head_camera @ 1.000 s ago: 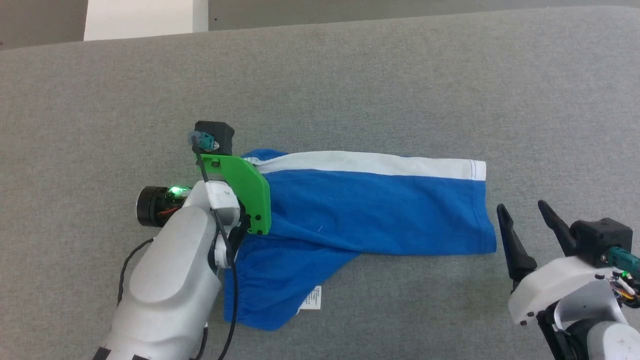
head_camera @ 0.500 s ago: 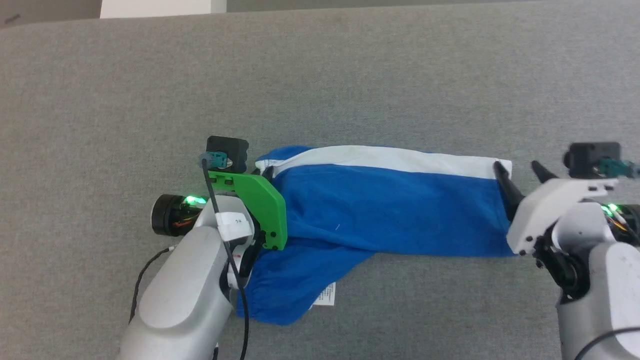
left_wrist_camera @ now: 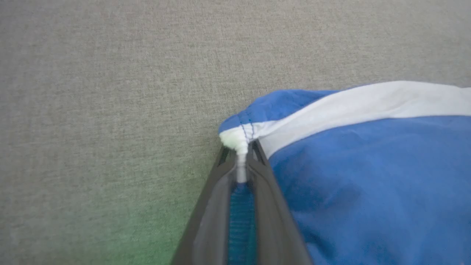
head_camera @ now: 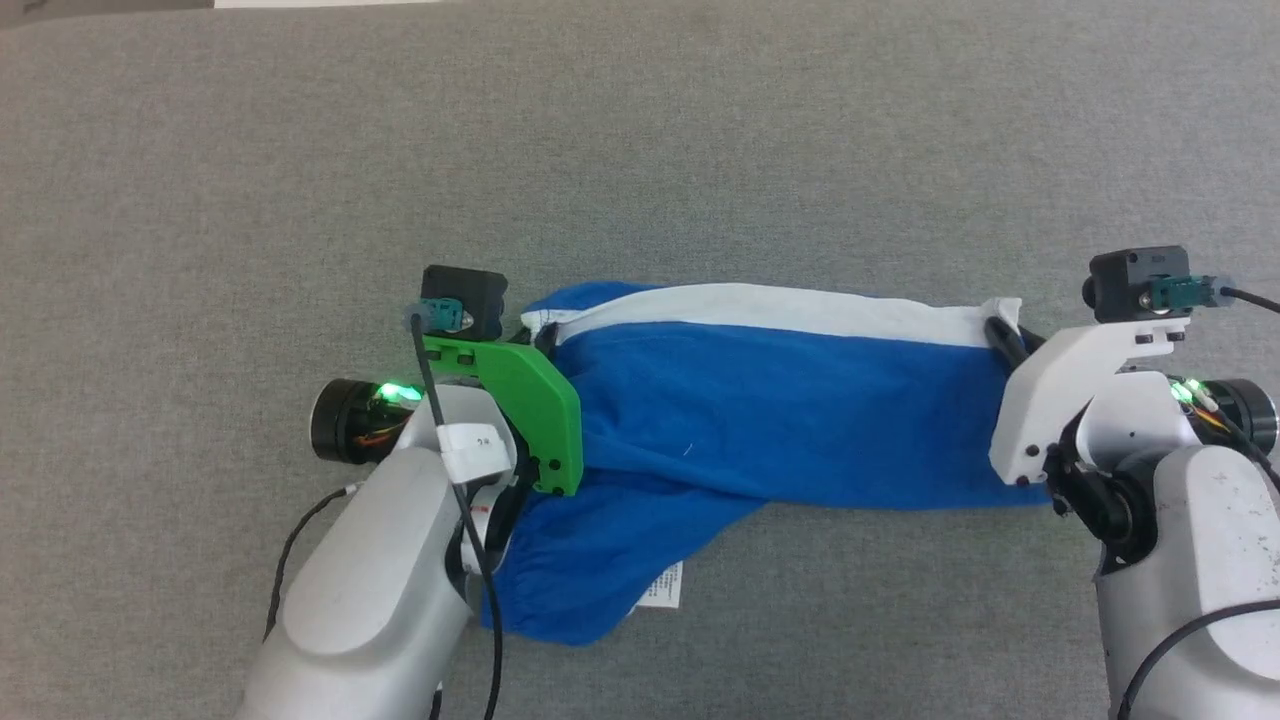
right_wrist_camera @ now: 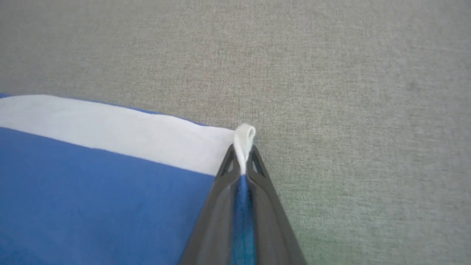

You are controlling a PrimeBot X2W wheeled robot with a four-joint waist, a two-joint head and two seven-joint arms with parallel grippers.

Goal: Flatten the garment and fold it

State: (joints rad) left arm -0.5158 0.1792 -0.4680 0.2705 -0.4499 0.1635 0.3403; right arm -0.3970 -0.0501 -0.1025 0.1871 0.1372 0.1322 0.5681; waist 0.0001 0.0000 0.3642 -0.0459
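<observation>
Two grippers are clamped on the shorts [head_camera: 760, 420], one at each end of the white side stripe [head_camera: 780, 310].

Left gripper [left_wrist_camera: 241, 152]: you have it pinched together on the stripe's left corner. In the left wrist view a nub of white hem bulges past the tips, and blue cloth fills the slit between the fingers [left_wrist_camera: 211, 221]. In the head view the green wrist bracket [head_camera: 535, 400] overlaps that end of the shorts.

Right gripper [right_wrist_camera: 243, 152]: you have it closed on the stripe's right corner. In the right wrist view a small white loop of hem stands up above the tips, with blue cloth between the fingers [right_wrist_camera: 274, 221]. In the head view the white wrist bracket [head_camera: 1045, 390] covers part of the right hem.

Shorts: they lie on the grey fabric surface [head_camera: 700, 150], drawn out from left to right between the two grippers, with the stripe along the far edge. The upper panel shows shallow creases near the left end. A lower layer fans out toward the near left from under a diagonal fold, and its edge beside the left forearm [head_camera: 370, 590] is gathered. The white care tag [head_camera: 665, 588] rests on the surface at the near edge of that layer. Whether the far edge is lifted off the surface cannot be told.
</observation>
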